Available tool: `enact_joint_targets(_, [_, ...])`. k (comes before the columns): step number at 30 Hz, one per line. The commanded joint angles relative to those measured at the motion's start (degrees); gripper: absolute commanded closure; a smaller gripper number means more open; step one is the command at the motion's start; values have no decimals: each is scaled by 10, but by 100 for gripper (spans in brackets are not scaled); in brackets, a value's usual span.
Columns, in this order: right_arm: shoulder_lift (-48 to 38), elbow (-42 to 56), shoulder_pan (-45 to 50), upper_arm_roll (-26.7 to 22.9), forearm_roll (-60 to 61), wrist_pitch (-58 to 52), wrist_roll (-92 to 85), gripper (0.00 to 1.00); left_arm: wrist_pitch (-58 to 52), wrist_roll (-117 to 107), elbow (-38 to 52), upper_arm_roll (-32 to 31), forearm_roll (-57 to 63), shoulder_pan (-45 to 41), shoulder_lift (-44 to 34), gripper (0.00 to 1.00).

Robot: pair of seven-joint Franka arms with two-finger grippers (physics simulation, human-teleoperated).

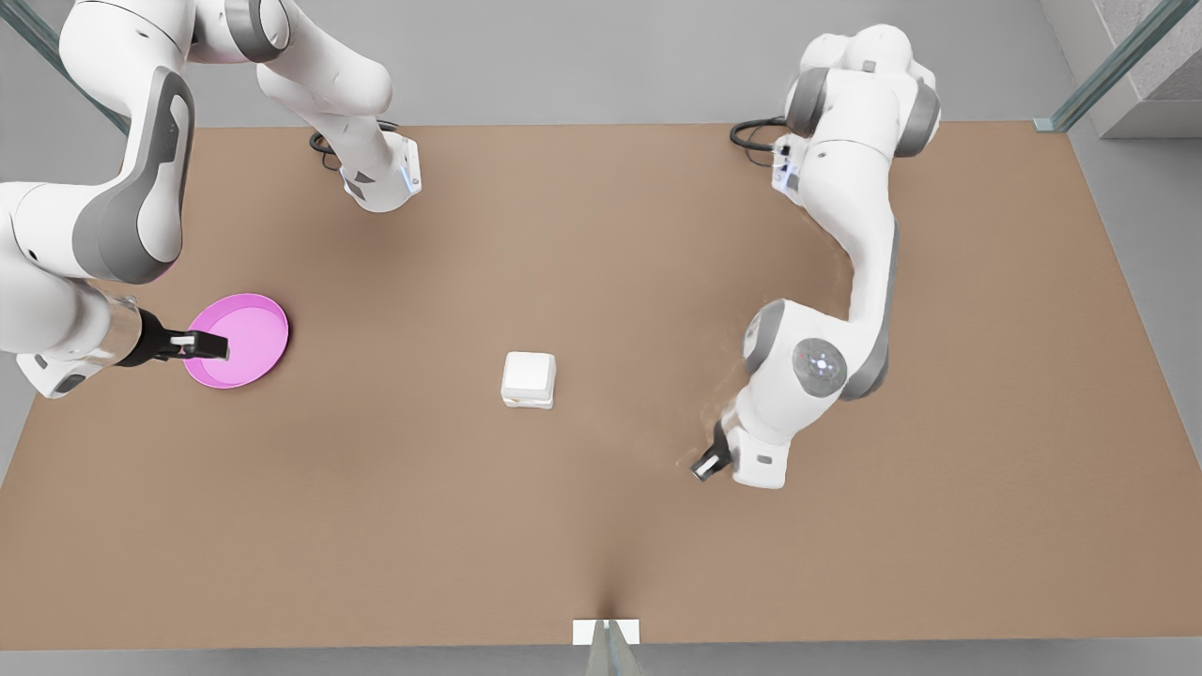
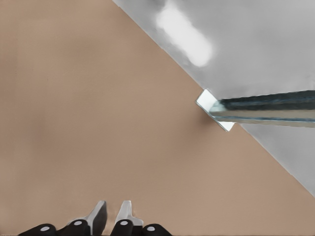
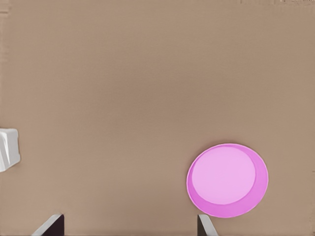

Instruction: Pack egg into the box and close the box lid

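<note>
front: box mid-table, box lid down; at 10 o'clock from left gripper, the nearer; at 3 o'clock from right gripper over pink dish | left wrist: fingers nearly together, empty | right wrist: fingers spread, empty; task likely finished
</note>
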Motion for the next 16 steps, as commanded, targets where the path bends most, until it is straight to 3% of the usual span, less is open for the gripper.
enact_joint_targets(1, [-1, 0, 0, 0, -1, -2, -63, 0, -346, 571, 24, 48, 90, 50, -30, 0])
enact_joint_targets(2, [-1, 0, 0, -1, -1, -4, -63, 0, -379, 673, 24, 100, 92, 46, -66, 0])
enact_joint_targets(3, [0, 0, 0, -1, -1, -4, -63, 0, -428, 675, 24, 96, 124, 46, -132, 0])
enact_joint_targets(4, [-1, 0, 0, -1, -1, -4, -63, 0, -431, 673, 17, 73, 154, 47, -194, 0])
enact_joint_targets(6, [0, 0, 0, -1, -2, -4, -62, 0, -417, 673, -74, -57, 207, 121, -298, 0])
enact_joint_targets(7, [0, 0, 2, 0, -13, -5, -62, 0, -381, 676, -127, -62, 207, 122, -328, 0])
enact_joint_targets(16, [0, 0, 3, 0, -13, -11, -58, 0, -368, 676, -156, -61, 206, 119, -345, 0])
